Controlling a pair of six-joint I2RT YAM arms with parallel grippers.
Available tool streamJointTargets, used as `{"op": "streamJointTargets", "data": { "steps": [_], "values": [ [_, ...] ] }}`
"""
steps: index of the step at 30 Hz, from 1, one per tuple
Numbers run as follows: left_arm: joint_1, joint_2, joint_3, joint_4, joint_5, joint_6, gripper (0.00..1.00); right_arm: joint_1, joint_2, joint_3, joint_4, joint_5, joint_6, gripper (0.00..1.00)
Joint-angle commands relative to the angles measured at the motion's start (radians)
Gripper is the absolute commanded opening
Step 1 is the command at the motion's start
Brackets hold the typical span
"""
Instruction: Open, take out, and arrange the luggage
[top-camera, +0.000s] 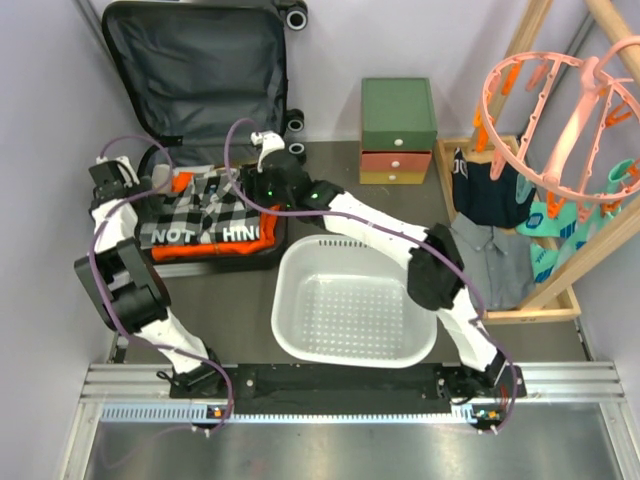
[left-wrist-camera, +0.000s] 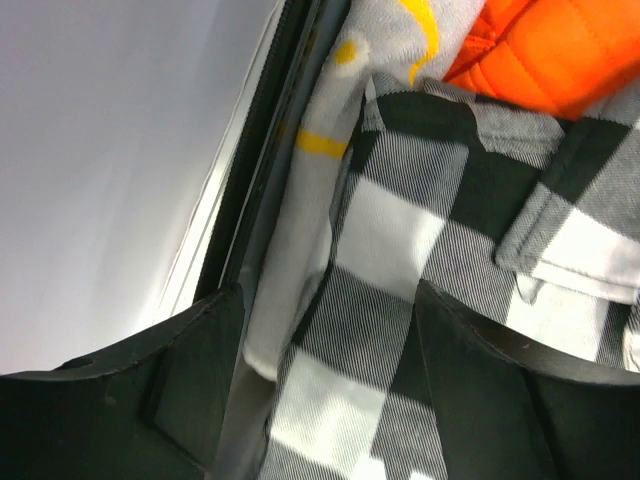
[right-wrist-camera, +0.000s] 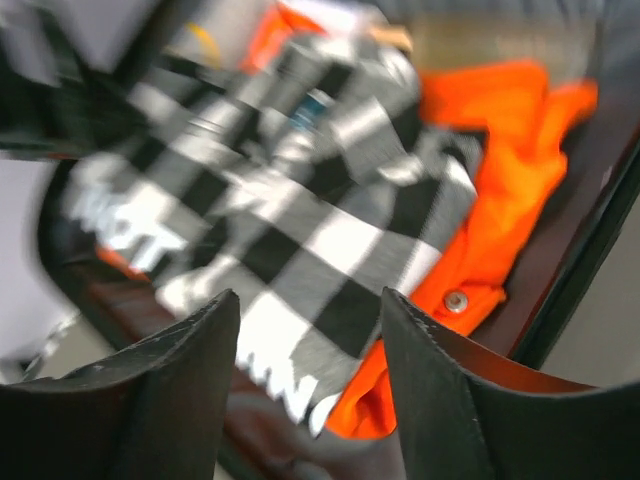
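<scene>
Luggage (top-camera: 195, 70): open at the upper left of the overhead view. The lid stands against the wall and the lower shell is packed with clothes.
Clothes: checked garment (top-camera: 215, 215) on top, orange garment (right-wrist-camera: 500, 150) beneath.
Left gripper (left-wrist-camera: 328, 292): jaws wide at the case's left edge, with checked cloth lying between them.
Right gripper (right-wrist-camera: 310, 297): jaws apart above the checked garment, holding nothing. This view is blurred.
Basket (top-camera: 300, 270): white, centre frame, just beside the case.
</scene>
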Motion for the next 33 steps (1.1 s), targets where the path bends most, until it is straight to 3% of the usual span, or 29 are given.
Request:
{"op": "streamJointTargets", "data": {
  "steps": [1,7,18,20,23,24,28,33],
  "values": [
    [0.015,0.063,0.068,0.023,0.027,0.019,0.73,-0.015,0.086,0.076,0.082,0.115,0.149,0.56],
    [0.018,0.102,0.071,-0.017,0.113,0.043,0.66,-0.016,0.192,0.145,0.04,0.088,0.241,0.54],
    [0.017,0.175,0.085,-0.108,0.303,0.068,0.52,-0.016,0.18,0.12,-0.036,0.111,0.278,0.54],
    [0.018,0.18,0.086,-0.121,0.322,0.071,0.47,-0.013,0.164,0.107,-0.057,0.134,0.275,0.54],
    [0.018,0.165,0.082,-0.129,0.34,0.079,0.31,-0.001,0.14,0.071,-0.06,0.154,0.262,0.54],
    [0.02,0.16,0.077,-0.131,0.345,0.079,0.2,0.001,0.141,0.068,-0.056,0.146,0.26,0.54],
    [0.018,0.132,0.074,-0.131,0.363,0.088,0.04,0.005,0.182,0.103,-0.066,0.105,0.262,0.49],
    [0.02,0.122,0.082,-0.169,0.404,0.092,0.0,0.013,0.202,0.143,-0.062,0.083,0.243,0.43]
  ]
}}
